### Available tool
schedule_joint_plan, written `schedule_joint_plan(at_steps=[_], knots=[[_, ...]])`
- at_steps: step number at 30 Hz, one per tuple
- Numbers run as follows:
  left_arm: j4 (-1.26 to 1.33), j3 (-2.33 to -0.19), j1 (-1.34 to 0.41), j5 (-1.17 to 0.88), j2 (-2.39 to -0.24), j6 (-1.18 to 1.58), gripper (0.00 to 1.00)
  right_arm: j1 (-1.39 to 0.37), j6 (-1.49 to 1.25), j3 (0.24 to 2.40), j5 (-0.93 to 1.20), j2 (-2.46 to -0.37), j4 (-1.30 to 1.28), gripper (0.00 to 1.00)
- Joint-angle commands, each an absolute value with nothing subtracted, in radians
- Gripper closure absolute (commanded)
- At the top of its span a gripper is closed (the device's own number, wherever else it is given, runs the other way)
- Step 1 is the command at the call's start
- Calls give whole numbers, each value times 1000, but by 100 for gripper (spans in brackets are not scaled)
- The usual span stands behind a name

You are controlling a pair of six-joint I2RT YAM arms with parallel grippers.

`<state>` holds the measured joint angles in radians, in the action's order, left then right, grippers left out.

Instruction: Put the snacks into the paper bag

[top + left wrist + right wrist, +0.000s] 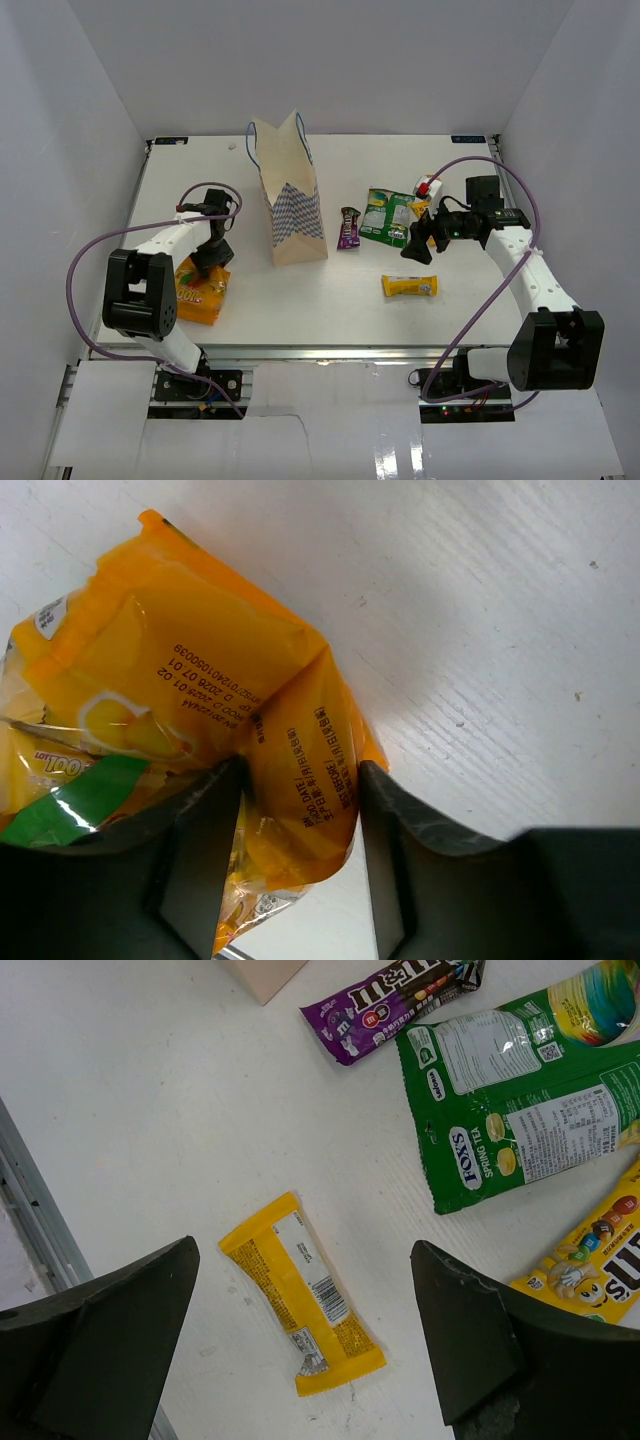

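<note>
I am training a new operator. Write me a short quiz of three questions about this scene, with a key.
1. True or false: the purple bar lies inside the paper bag.
2. Which snack sits between the left gripper's fingers? A) green pouch B) orange bag C) yellow bar
3. Fill in: the right gripper is ____ (open or shut).

Key: 1 false; 2 B; 3 open.

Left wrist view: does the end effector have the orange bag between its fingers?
Yes, a fold of the orange bag fills the gap between the fingers of the left end effector.
</note>
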<state>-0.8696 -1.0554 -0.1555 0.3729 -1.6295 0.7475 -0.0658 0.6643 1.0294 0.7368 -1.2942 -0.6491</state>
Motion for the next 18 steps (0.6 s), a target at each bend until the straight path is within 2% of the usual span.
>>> schedule_joint_plan(at_steps=[1, 3, 4, 7, 8, 10, 18], knots=[[-848, -1041, -153, 351, -1649, 766, 48, -61, 672, 1048, 762, -1281, -624, 8], [-848, -1049, -152, 353, -1637, 750, 57, -60, 669, 1049, 759, -1276, -624, 7], [-848, -1052, -152, 351, -1629, 747, 68, -61, 669, 1051, 759, -1273, -626, 7], [-845, -1052, -152, 345, -1559, 744, 82, -61, 667, 1057, 755, -1267, -630, 7], [-842, -1051, -152, 341, -1504, 744, 91, -60, 669, 1068, 750, -1269, -634, 7], [-816, -1040, -153, 327, -1433, 730, 98, -58, 672, 1087, 736, -1269, -634, 7], [-556, -876, -152, 27, -997, 595, 100, -54, 689, 1199, 739, -1284, -635, 8]])
